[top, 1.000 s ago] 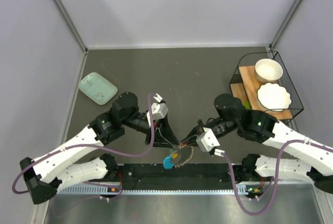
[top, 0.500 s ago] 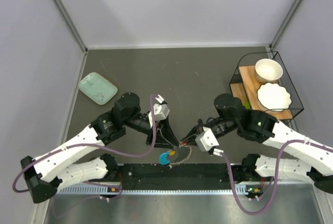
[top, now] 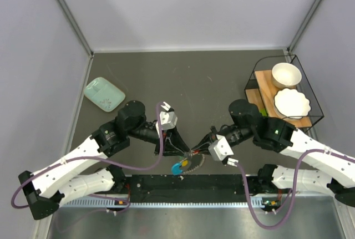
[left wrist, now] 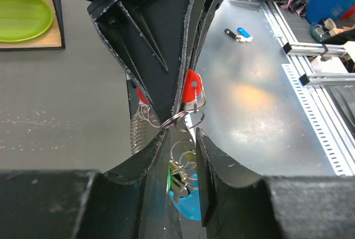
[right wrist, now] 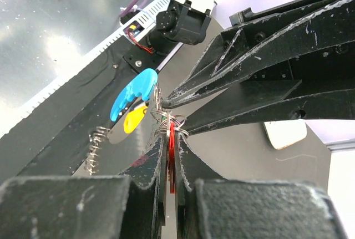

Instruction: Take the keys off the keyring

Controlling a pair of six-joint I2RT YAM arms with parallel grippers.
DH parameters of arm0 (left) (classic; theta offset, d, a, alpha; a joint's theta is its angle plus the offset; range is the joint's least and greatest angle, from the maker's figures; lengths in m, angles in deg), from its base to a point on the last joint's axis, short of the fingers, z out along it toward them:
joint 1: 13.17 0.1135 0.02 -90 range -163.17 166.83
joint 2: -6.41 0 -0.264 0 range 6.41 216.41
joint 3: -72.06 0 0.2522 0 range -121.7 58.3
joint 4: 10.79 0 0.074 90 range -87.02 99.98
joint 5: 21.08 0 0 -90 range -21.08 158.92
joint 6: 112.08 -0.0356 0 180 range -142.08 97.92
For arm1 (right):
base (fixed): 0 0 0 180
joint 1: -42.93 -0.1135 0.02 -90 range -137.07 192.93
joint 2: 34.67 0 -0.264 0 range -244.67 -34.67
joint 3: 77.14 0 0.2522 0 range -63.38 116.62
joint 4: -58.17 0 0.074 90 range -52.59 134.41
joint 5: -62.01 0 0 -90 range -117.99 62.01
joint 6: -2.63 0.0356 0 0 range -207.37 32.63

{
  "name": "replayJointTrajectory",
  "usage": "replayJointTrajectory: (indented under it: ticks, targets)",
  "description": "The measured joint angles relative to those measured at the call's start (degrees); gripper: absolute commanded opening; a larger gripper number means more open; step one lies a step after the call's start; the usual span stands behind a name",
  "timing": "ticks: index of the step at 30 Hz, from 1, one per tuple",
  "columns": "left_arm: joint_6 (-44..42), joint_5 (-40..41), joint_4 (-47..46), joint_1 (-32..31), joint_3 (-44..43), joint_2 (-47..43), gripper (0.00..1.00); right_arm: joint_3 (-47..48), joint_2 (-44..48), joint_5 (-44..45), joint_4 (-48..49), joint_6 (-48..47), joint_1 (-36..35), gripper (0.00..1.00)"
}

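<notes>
My right pincer point(right wrist: 171, 139) stayed clenched on the red key point(left wrist: 191, 85) and my left pincer point(left wrist: 182, 135) part open at its wire ring point(left wrist: 178, 120), while the keyring point(top: 178, 168) stayed above the black rail point(top: 155, 183), the key seemingly still threaded on.

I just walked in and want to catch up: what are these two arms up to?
They meet at the table's near edge over a key bunch. The right fingers are shut on a red plastic-headed key; the left fingers are part open at the small metal rings beside it. The bright blue oval loop dangles below.
</notes>
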Motion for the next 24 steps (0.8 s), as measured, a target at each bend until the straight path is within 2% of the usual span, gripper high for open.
replayJointTrajectory:
  ticks: [8,24]
  targets:
    - [0.24,0.13,0.09,0.0,0.0,0.35,0.31,0.0,-0.02,-0.39,0.39,0.02,0.0,0.0]
    - [7.19,-6.69,-7.37,0.04,1.84,1.81,0.31,-0.02,0.0,-0.92,0.74,0.15,0.0,0.0]
